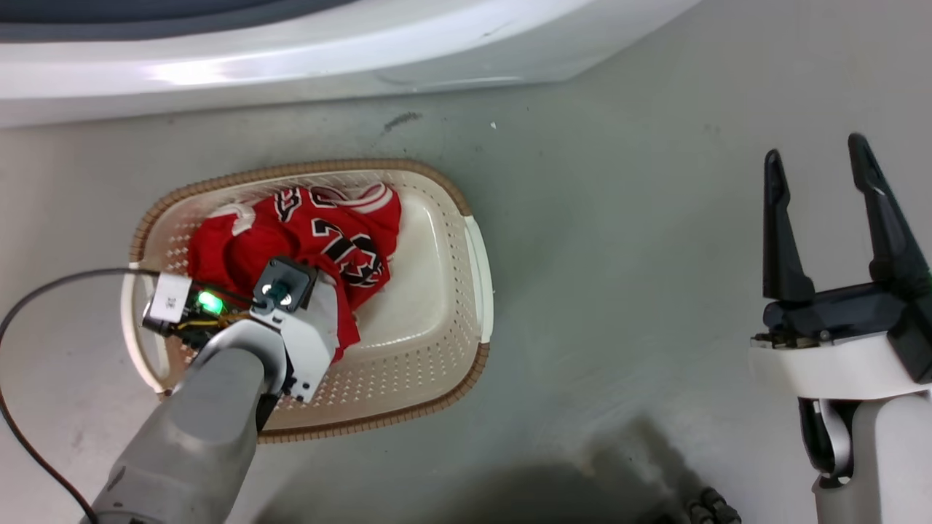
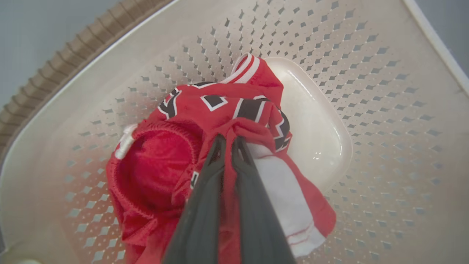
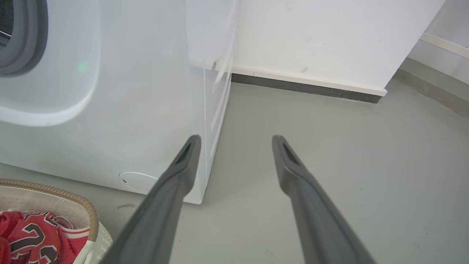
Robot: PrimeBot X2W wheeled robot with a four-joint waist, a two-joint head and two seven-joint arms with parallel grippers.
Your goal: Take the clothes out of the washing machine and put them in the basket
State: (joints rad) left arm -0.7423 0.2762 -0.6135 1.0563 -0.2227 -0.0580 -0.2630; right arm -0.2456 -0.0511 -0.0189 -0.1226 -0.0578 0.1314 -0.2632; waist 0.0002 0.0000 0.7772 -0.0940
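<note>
At 12 o'clock in the head view, along the top edge: washing machine [image 1: 291, 58]. Before it on the floor [image 1: 619, 255], toward 9 o'clock of centre: basket [image 1: 477, 276]. In the basket, heaped toward its 9-to-12 o'clock part: jersey [image 1: 342, 233]. Down into the basket from 7 o'clock: left gripper [image 2: 227, 138], pinched on a fold of the jersey. At 4 o'clock, well apart from the basket, over the floor: right gripper [image 1: 815, 156], fingers spread. In the right wrist view, at 1 o'clock, behind the machine: wall [image 3: 311, 36]; at 8 o'clock, just before the machine's front: basket with the jersey in it.
</note>
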